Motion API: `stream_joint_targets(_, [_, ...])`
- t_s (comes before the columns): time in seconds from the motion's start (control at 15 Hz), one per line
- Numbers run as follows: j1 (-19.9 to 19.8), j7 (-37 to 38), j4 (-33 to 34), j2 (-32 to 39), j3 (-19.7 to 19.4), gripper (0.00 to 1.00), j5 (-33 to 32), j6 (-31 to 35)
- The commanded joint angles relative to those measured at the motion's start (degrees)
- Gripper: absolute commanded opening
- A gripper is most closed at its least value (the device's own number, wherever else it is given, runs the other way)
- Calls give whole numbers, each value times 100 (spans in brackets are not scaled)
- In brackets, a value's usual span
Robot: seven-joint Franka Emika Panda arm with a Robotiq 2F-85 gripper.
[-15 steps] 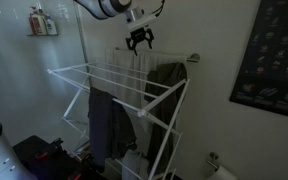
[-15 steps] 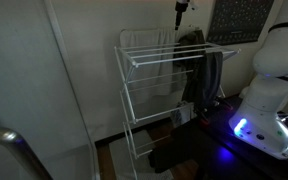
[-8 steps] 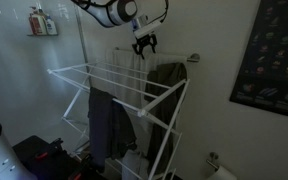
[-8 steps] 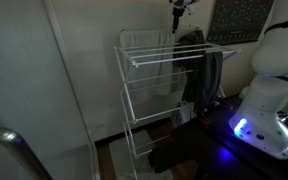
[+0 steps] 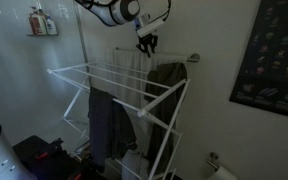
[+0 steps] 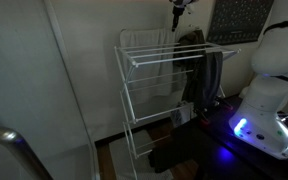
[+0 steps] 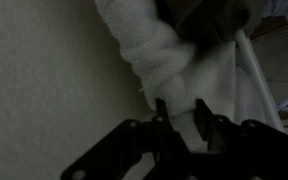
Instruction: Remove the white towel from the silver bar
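The white towel hangs over the silver bar on the wall behind the drying rack; it also shows as a pale cloth in both exterior views. My gripper points down onto the towel's top fold at the bar. In the wrist view a thick fold of white towel fills the gap between my two dark fingers, and the gripper is still closing on it. The bar itself is hidden under the cloth in the wrist view.
A white drying rack stands just in front of the bar and carries a dark olive-grey towel and a dark grey garment. A dark poster hangs on the wall. The robot base stands beside the rack.
The gripper shifted sideways along the bar and down onto the towel's top edge. Its jaws went from wide open to partly open, still closing around the fold.
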Motion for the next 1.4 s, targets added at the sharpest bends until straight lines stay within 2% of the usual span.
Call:
stream_joint_targets(0.0, [-84, -3, 219, 94, 94, 3, 42, -214])
stream_joint_targets(0.07, [-78, 19, 238, 93, 89, 0, 26, -296])
stream_joint_targets(0.33, [-61, 140, 224, 66, 83, 2, 9, -347])
stream_joint_targets(0.8, [-84, 35, 136, -385, 196, 2, 637, -685])
stream_joint_targets(1.33, [8, -216, 13, -1171, 220, 2, 1238, -1614])
